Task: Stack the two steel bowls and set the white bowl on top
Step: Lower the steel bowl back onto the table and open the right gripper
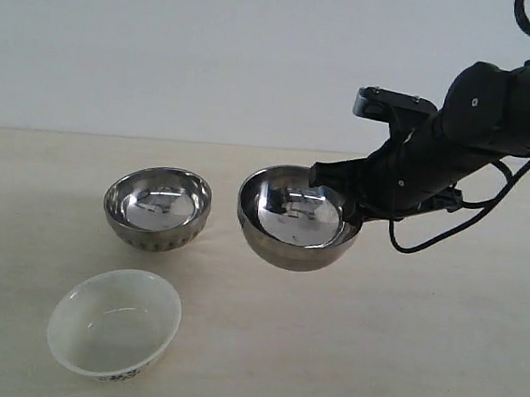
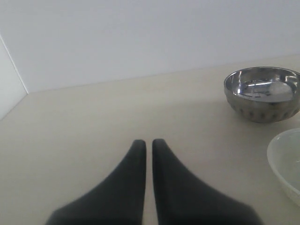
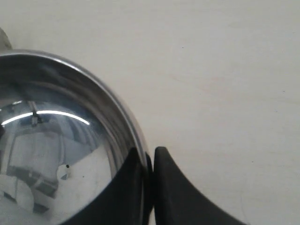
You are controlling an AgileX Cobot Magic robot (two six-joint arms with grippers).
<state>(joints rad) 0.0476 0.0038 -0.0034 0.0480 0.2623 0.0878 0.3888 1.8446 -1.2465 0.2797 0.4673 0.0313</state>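
Jaws of the right gripper (image 3: 149, 157) are clamping the steel bowl (image 1: 296, 222) by its rim — the left gripper (image 2: 148, 143) is resting jaws together, white bowl (image 2: 287, 161) cropped in its view.

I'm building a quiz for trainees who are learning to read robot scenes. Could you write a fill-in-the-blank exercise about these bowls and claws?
1. The right claw grips one steel bowl by its ____.
2. In the exterior view, the other steel bowl sits on the table to the ____ of the gripped one.
3. The left claw is ____ and holds nothing.

Missing words: rim; left; shut
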